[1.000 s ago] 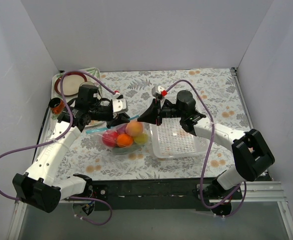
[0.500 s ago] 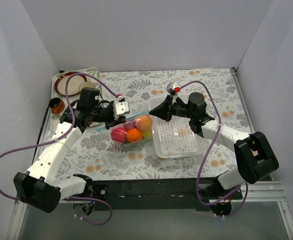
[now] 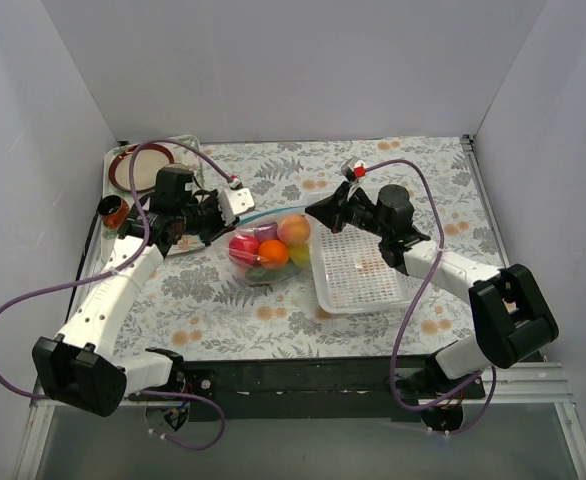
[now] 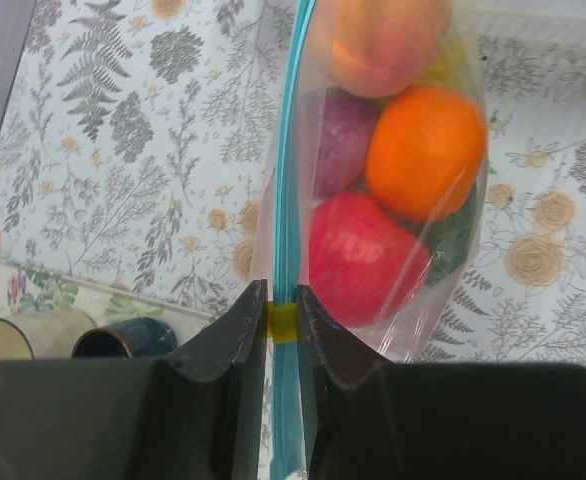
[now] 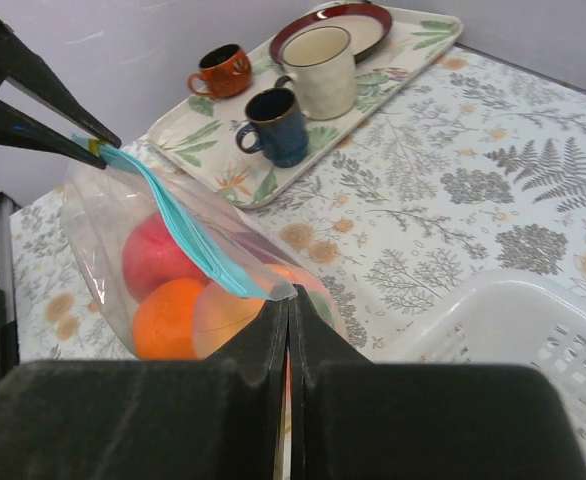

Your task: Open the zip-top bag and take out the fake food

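The clear zip-top bag [image 3: 265,250] hangs stretched between both grippers above the table, its light blue zip strip [image 4: 285,190] taut along the top. Inside is the fake food [image 3: 273,252]: a red fruit [image 4: 358,258], an orange one [image 4: 425,150], a peach one [image 4: 383,40], a purple one and something green. My left gripper [image 3: 231,215] is shut on the bag's left end at a yellow tab [image 4: 282,320]. My right gripper [image 3: 318,210] is shut on the bag's right corner [image 5: 285,292]. The strip looks sealed.
A white mesh basket [image 3: 358,270] lies right of the bag, under the right arm. A floral tray [image 5: 303,110] at the back left holds a dark blue mug [image 5: 273,125], a cream cup, a plate and an orange-brown mug [image 5: 221,70].
Both grippers have carried the bag back and moved apart, pulling the zip strip taut. The basket has shifted slightly.
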